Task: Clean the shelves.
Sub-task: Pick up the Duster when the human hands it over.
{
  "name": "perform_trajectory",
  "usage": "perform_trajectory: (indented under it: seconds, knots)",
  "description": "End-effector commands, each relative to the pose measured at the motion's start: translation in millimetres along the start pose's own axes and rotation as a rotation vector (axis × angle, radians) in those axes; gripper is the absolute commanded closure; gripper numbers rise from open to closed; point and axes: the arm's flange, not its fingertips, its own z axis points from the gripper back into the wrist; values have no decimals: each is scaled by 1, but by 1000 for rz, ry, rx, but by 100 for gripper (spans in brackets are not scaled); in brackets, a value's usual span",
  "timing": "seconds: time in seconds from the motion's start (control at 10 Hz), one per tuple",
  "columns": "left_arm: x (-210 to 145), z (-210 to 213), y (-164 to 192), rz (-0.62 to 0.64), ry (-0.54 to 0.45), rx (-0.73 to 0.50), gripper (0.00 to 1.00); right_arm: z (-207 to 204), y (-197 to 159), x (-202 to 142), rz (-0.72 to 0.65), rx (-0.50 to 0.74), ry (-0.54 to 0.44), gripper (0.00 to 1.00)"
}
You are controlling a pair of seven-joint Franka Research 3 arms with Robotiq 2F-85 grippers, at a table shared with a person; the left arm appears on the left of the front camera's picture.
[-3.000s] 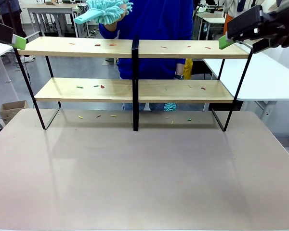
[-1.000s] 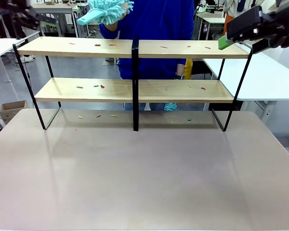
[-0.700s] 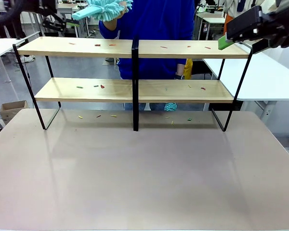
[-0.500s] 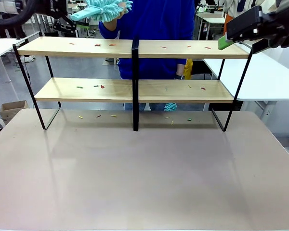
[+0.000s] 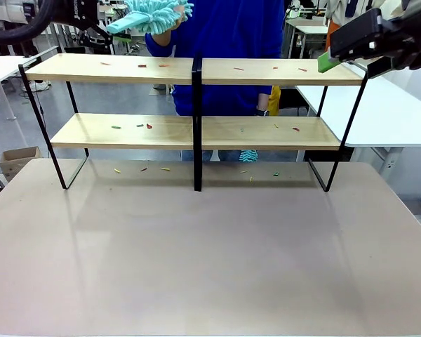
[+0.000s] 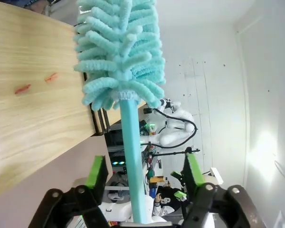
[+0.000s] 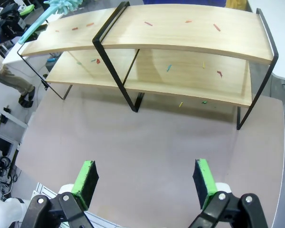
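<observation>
**Left gripper** (image 6: 143, 164): green pads set wide apart, clamped on nothing. The duster handle (image 6: 131, 156), thin and teal, rises between the fingers, nearer one pad than the other. It appears to touch neither.

**Duster head** (image 6: 119, 52): fluffy, teal, just beyond the left gripper's fingertips. In the front view it is up by a person in a blue top (image 5: 217, 42).

**Right gripper** (image 7: 145, 166): pads apart, nothing between them.

**Shelves** (image 7: 180, 35): two light-wood boards in a thin black frame with a central post (image 5: 196, 126).
- They stand on the table (image 5: 210, 260).
- From the right gripper they lie ahead and below, well apart from the pads.
- From the left gripper, the upper board (image 6: 33, 109) runs close alongside the fingers, beside the duster head.

**Scraps** (image 7: 217, 27): small red, green and yellow bits. They are scattered on the upper board, on the lower board (image 5: 126, 131), and on the table under it, ahead of the right gripper.
</observation>
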Motion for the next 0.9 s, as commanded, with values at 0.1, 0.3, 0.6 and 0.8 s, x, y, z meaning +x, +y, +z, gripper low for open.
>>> perform_trajectory:
  seconds: [0.1,0.3,0.6,0.8]
  knots:
    - [-7,-3,0,-27,-8,-22,100,0,0,0,-2,0,0,0]
    - [-7,-5,1,-30,-2,-19,84,0,0,0,-2,0,0,0]
    - [-7,-7,0,-34,-10,-11,100,0,0,0,-2,0,0,0]
    - [-7,-7,-1,-41,-17,0,100,0,0,0,-2,0,0,0]
